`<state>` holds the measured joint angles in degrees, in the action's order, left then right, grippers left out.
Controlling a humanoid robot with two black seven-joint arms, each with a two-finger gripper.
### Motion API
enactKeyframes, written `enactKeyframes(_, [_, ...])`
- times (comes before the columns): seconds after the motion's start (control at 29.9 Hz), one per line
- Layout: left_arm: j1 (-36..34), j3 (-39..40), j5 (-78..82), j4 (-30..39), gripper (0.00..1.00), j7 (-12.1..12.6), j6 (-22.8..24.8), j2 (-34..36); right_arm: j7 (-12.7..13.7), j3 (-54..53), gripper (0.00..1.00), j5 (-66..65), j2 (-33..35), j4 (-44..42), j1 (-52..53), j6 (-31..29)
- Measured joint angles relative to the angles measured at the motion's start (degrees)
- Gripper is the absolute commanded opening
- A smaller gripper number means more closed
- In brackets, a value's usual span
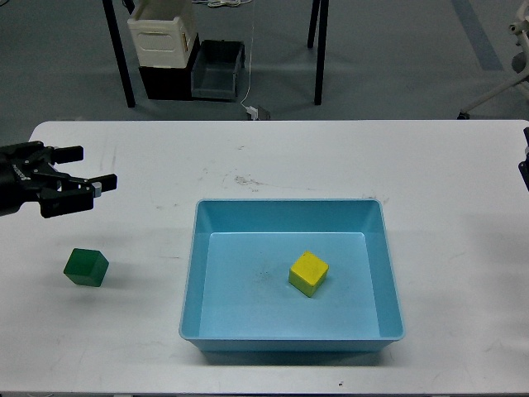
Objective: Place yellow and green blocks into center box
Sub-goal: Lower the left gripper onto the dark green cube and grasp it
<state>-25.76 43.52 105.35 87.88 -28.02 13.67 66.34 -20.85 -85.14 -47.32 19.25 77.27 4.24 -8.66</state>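
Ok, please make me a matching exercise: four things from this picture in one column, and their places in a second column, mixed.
Things:
1. yellow block
2. green block
3. left claw
4. cream crate

Places:
A. on the white table, left of the blue tray
B. on the floor beyond the table
C. inside the blue tray
D. above the table's left part, open and holding nothing

Pairs: 1-C, 2-A, 3-D, 4-B

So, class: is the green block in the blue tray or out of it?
Out. The green block sits on the white table, left of the blue tray and apart from its wall; only the yellow block is inside.
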Motion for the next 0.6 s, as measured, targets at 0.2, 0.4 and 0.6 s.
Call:
enactKeyframes(0.2, [-2.79,-9.79,2.59,-0.38,1.00,0.00,0.99,0.22,-1.43,-0.51,1.00,0.03,0.25,-0.14,-3.93,0.53])
enactKeyframes(0.4, [-3.39,-13.61,3.78,-1.02,1.00,0.01,6.96,0.03,-1.48,-0.56,1.00,0.03,0.14,-0.19,-4.53,0.82])
enactKeyframes(0.6, [-3.42,-17.54,5.33,-3.83,1.00,0.02,8.16,-0.03,-1.48,-0.49,1.00,0.03,-0.03,-0.30,-4.59,0.84])
